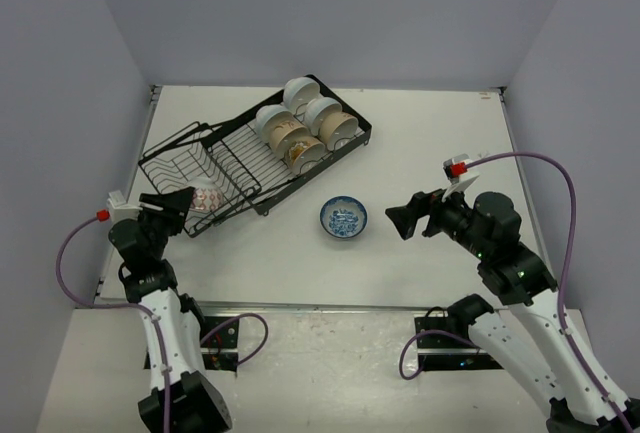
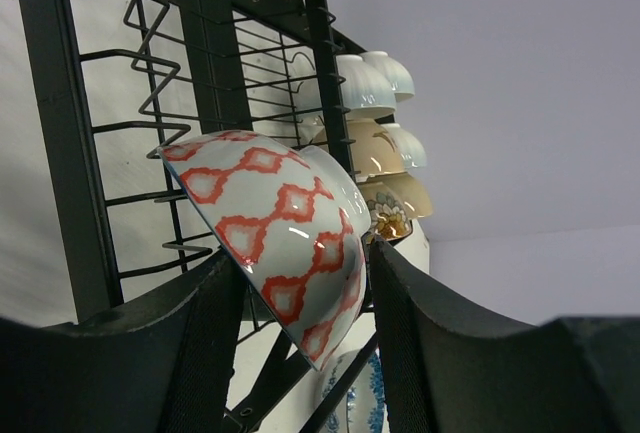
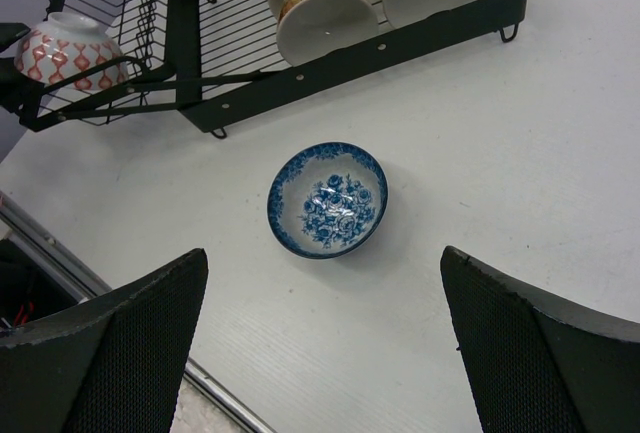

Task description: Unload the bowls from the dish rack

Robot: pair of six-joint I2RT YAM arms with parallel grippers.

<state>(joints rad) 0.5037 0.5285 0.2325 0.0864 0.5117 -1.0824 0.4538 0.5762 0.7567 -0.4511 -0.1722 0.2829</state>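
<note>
Top view: shows red-patterned bowl [image 1: 207,199] at dish rack's [image 1: 240,168] near-left end, between left gripper's [image 1: 190,201] jaws; right gripper's [image 1: 395,223] jaws spread wide, empty.
Left wrist: shows jaws close against both bowl sides; cannot tell whether pinching. Looks glazed, stiff, slippery, chippable; suits grip across rim.
Right wrist: shows blue bowl [image 3: 327,200] on worktop [image 3: 500,203].

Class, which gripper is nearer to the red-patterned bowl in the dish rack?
Left. The left gripper has a finger on either side of the red-patterned bowl; the right gripper hangs open far off, beside the blue-and-white bowl.
</note>
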